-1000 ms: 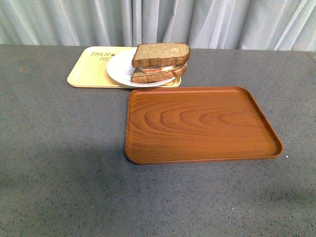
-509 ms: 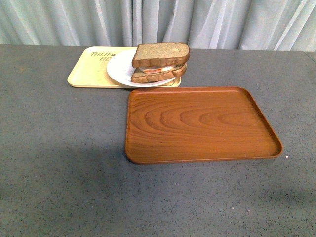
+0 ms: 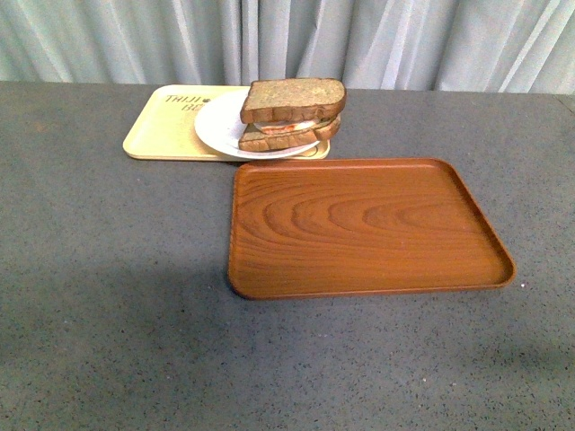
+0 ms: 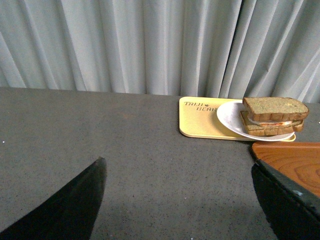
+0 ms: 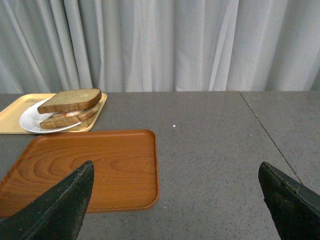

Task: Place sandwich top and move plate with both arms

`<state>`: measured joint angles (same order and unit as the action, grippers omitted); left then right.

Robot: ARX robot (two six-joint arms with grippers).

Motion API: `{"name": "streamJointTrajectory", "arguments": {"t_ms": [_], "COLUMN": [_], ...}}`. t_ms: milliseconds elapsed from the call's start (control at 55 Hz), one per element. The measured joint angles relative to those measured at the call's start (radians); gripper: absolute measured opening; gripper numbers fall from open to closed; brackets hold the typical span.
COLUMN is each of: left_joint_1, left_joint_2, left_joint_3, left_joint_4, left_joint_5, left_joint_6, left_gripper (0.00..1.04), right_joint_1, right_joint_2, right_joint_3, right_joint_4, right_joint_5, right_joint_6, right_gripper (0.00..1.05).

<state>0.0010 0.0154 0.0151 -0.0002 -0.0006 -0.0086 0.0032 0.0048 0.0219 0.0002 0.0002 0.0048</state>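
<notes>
Both hands [image 4: 180, 200] [image 5: 175, 200] spread, empty, well back; top [image 3: 293, 97] already on, so grip plate [image 3: 220, 126] rim opposite sides, lift level.

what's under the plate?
The plate sits on the yellow tray, overhanging its near edge. The plate covers the tray's right part; part of the print shows. On top: the sandwich, filling mostly hidden.

Front looks down; wrists low (sharing plate [image 3: 220, 126]).
</notes>
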Motion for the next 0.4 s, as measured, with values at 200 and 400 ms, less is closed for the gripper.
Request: {"name": "streamJointTrajectory", "arguments": {"t_ms": [200, 400], "left_joint_1": [0.000, 0.000], "left_joint_2": [0.000, 0.000], "left_joint_3": [0.000, 0.000], "left_joint_4": [0.000, 0.000], "left_joint_5": [0.000, 0.000], "left_joint_6": [0.000, 0.000], "left_gripper": [0.96, 0.96], "right_joint_1": [0.000, 0.000], "right_joint_2": [0.000, 0.000], "right_joint_3": [0.000, 0.000], "right_joint_4": [0.000, 0.000], "right_joint_5": [0.000, 0.000], "right_joint_6": [0.000, 0.000], "right_gripper": [0.96, 0.96]}}
